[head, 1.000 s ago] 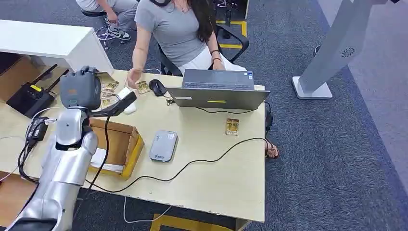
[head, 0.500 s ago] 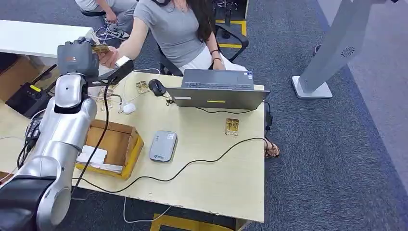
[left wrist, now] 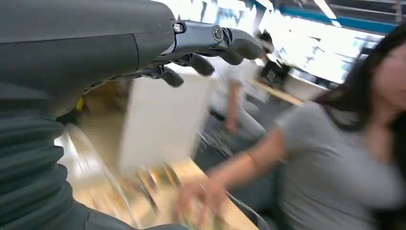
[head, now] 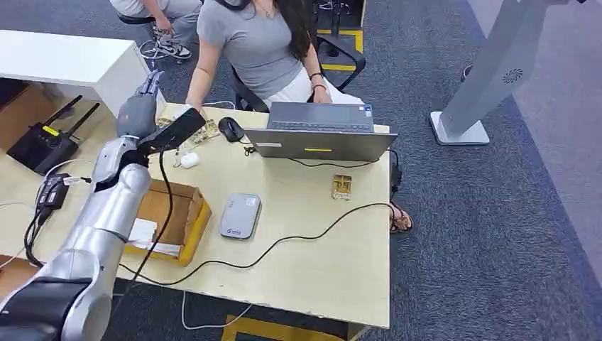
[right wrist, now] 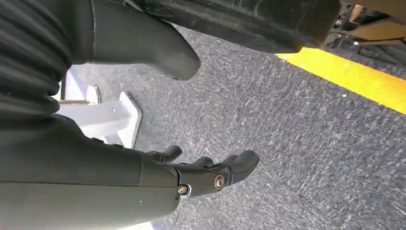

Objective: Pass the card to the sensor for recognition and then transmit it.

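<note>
While my left hand (head: 142,101) hangs up in the air over the far corner of the table (head: 312,256), its fingers (left wrist: 229,42) are loosely curled and hold nothing. My right hand (right wrist: 184,178) hangs down by the floor, fingers loosely apart, and it is empty too.

One card (head: 342,186) lies flat on the table by itself, near the laptop (head: 319,133) and well apart from my left hand. More cards (head: 207,129) lie in a little heap just beside the person's hand (head: 186,111). The grey card reader (head: 240,215) sits in the middle, between the cardboard box (head: 186,213) and the lone card.

I think a few things could go wrong. My arm is close to the person, so a quick swing could bump their arm. A black cable (head: 157,213) hangs from my wrist over the box and could snag on it. A flat card is hard to lift, so my fingers might just push it along. I could also knock the mouse (head: 231,128).

The table is pale yellow wood with wires running over it. A black router (head: 39,142) sits on my left side. The floor is grey carpet (head: 497,234), and a white desk (head: 64,60) stands beyond the table.
</note>
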